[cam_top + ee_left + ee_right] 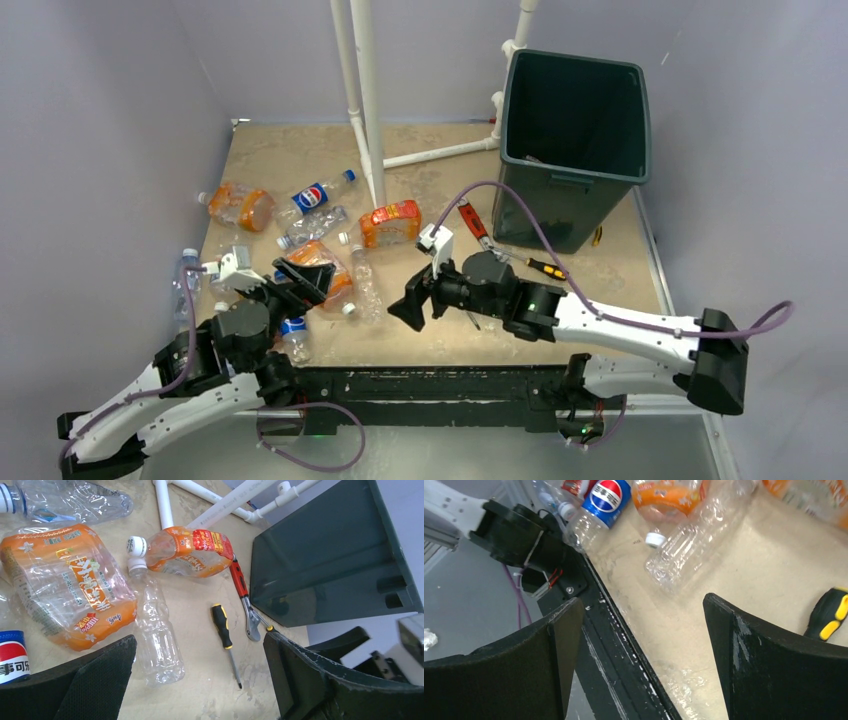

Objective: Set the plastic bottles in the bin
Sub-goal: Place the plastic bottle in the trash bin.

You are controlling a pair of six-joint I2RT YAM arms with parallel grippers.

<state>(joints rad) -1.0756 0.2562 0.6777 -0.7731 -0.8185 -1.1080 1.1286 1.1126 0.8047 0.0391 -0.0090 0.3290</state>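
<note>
Several plastic bottles lie on the left half of the table: an orange one (240,207), a Pepsi one (318,194), a red-and-orange labelled one (392,222), a clear one (365,285). The dark green bin (560,200) stands at the back right. My left gripper (300,280) is open and empty over a crushed orange bottle (65,587), with the clear bottle (157,640) between its fingers' line of sight. My right gripper (413,305) is open and empty above the near table edge; the clear bottle (694,540) and a Pepsi bottle (601,502) lie beyond it.
A red-handled wrench (470,222) and a yellow-and-black screwdriver (545,267) lie in front of the bin; another screwdriver (223,630) lies near the clear bottle. White pipes (365,100) rise at the back centre. Grey walls enclose the table.
</note>
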